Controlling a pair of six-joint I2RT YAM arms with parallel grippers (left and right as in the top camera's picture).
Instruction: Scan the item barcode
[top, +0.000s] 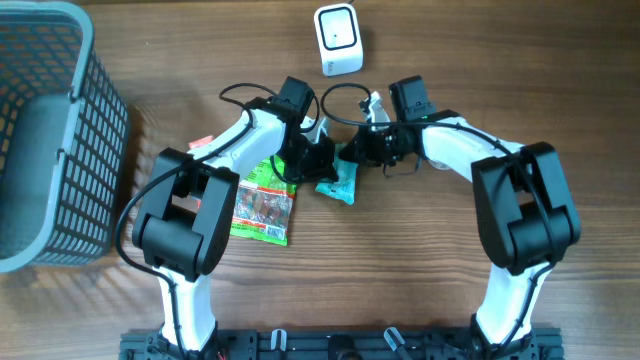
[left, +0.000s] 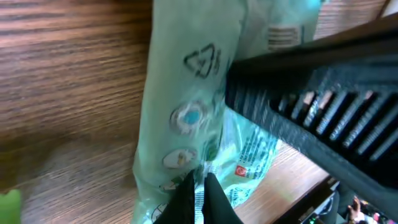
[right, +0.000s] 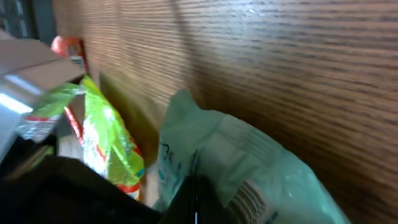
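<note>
My left gripper (top: 322, 165) and right gripper (top: 352, 155) are both pinching shut on the mint packet (top: 342, 185), between the arms, near the white scanner (top: 338, 40). Judging it as the presenting step: the next move is calling for turning the barcode (right: 249, 199) toward the scanner face.

Overhead looks straight down; both wrist cameras sit close on the teal packet (top: 344, 184).

The pale-green crinkled plastic packet (left: 186, 93) is gleaming glossy; the brown grained wooden table (top: 400, 270) is looking matt; the grey lattice plastic basket (top: 100, 150) is looking dull.
</note>
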